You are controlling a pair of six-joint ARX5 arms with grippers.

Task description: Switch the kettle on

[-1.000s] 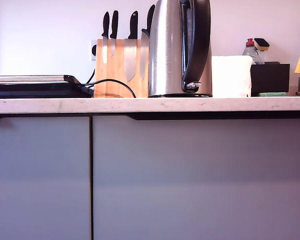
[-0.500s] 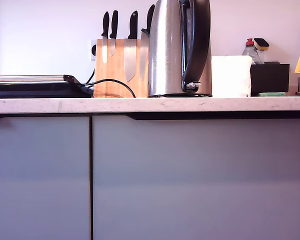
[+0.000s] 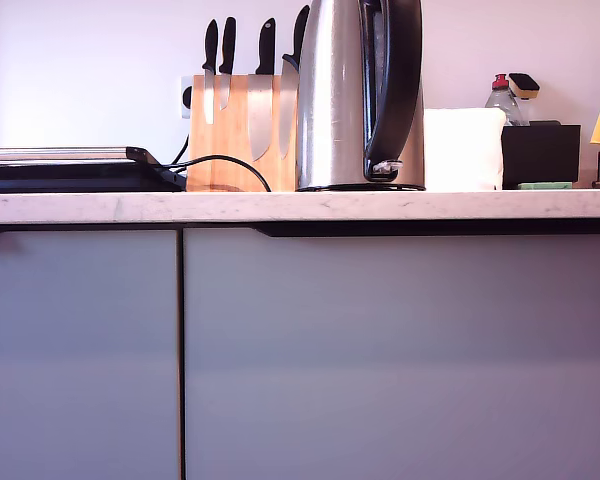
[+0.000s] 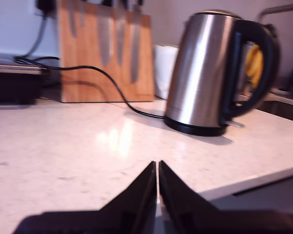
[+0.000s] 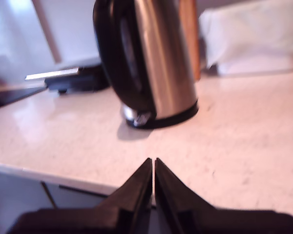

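Upright on the pale stone counter [image 3: 100,207], the kettle [image 3: 342,100] stands with its long axis vertical on its black base. In the exterior view its curved black handle [image 3: 398,85] faces that view's right, and the small switch [image 3: 385,170] sits at the handle's foot, just above the base. No brand, label or writing can be read on it in any view.

My first gripper [image 4: 157,168] hangs over the counter's near edge with its fingers pressed together, holding nothing. The kettle [image 4: 205,73] stands well beyond those fingertips and off to one side, handle [image 4: 256,68] turned away from the knife block [image 4: 105,53], and its switch [image 4: 233,123] shows as a small pale tab. A black cord [image 4: 112,83] runs across the counter from the kettle's base toward the block.

My second gripper [image 5: 153,163] also has its fingers shut together and empty. The kettle [image 5: 161,58] is ahead of them and apart, its handle [image 5: 115,58] and switch [image 5: 141,117] on the nearer side.

Behind the kettle in the exterior view stand the wooden knife block [image 3: 242,130] with black-handled knives, a white box [image 3: 463,150] and a dark box [image 3: 540,153]; a flat black appliance [image 3: 75,172] lies toward that view's left.
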